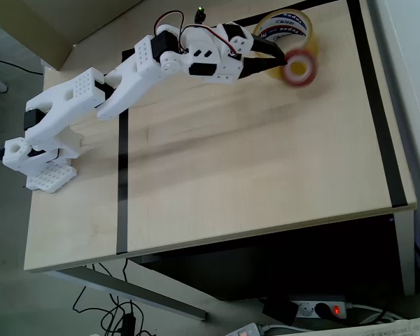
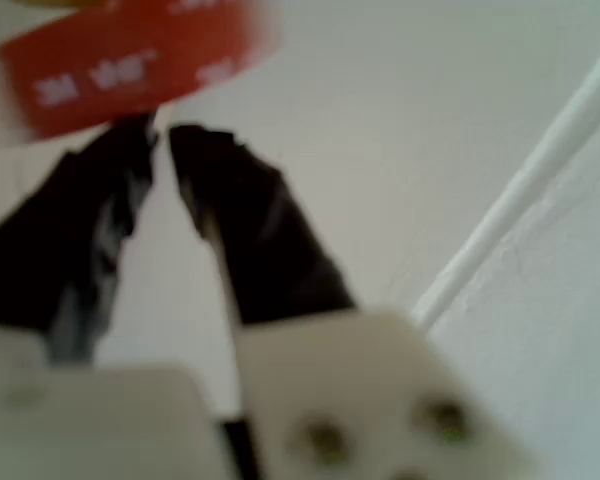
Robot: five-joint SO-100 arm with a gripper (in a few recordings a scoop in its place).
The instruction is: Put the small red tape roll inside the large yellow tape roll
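Carrying step in hand. The hand (image 1: 278,61), fingers nearly closed, pinches the wall of the red roll (image 1: 298,68), held beside the yellow roll (image 1: 285,29) near the surface's far right corner in the overhead view. Next: centre over the yellow roll's opening, lower, release.

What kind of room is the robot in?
Probably an office or workshop: a light wooden desk with black tape lines, a power strip and tangled cables on the floor below.
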